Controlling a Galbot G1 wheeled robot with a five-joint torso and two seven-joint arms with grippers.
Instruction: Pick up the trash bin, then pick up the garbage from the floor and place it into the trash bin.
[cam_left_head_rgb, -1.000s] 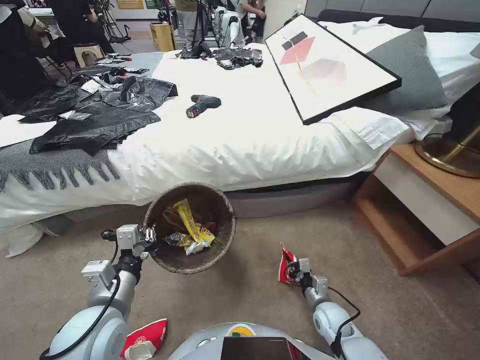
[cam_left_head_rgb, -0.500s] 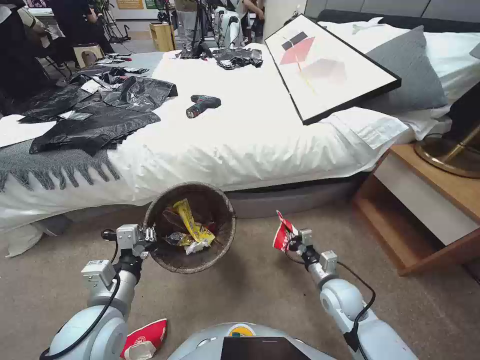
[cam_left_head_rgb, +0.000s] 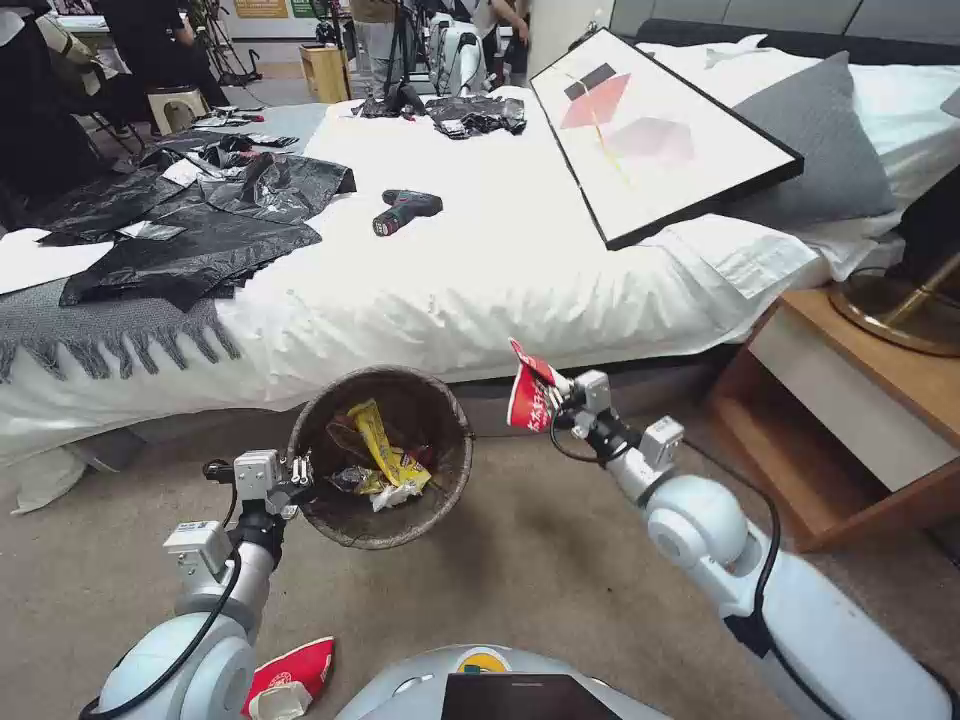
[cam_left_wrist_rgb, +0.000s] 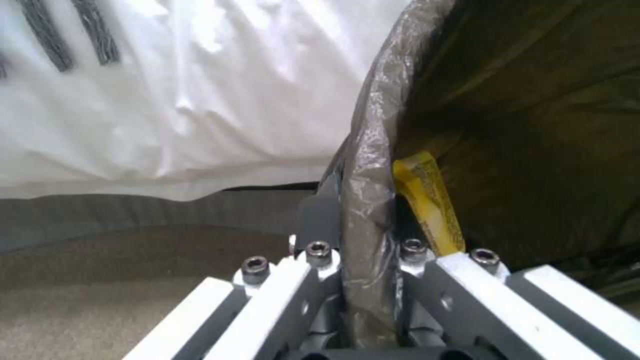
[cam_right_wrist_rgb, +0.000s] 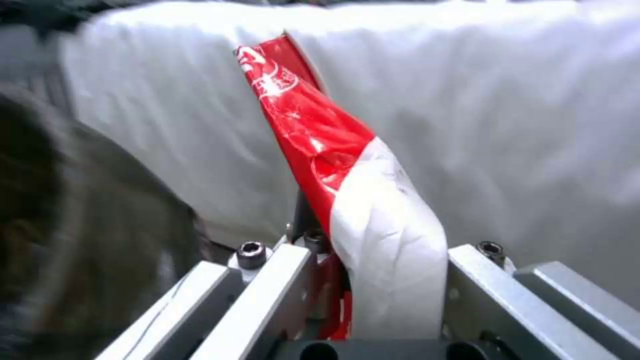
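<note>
Two grippers busy here: the left gripper (cam_left_head_rgb: 297, 478) is pinching the rim of the trash bin (cam_left_head_rgb: 442, 492), holding it up off the floor next to the bed (cam_left_head_rgb: 480, 280). The right gripper (cam_left_head_rgb: 556, 404) is clamped on a crushed red-and-white cup (cam_left_head_rgb: 529, 396), up just right of the bin's rim. Yellow wrappers (cam_left_head_rgb: 385, 450) sit inside the bin, and another red cup (cam_left_head_rgb: 292, 672) lies on the floor by the robot.

I see the small round bin lined with a dark brown translucent bag (cam_left_head_rgb: 380, 456) held off the carpet, tilted with its mouth toward me, just below the bed's edge. Inside lie yellow snack wrappers (cam_left_head_rgb: 385, 447) and a white scrap. A crushed red-and-white paper cup (cam_left_head_rgb: 528, 398) hangs in the air just beside the bin's rim. Another red-and-white cup (cam_left_head_rgb: 291, 677) lies on the floor near me.
</note>
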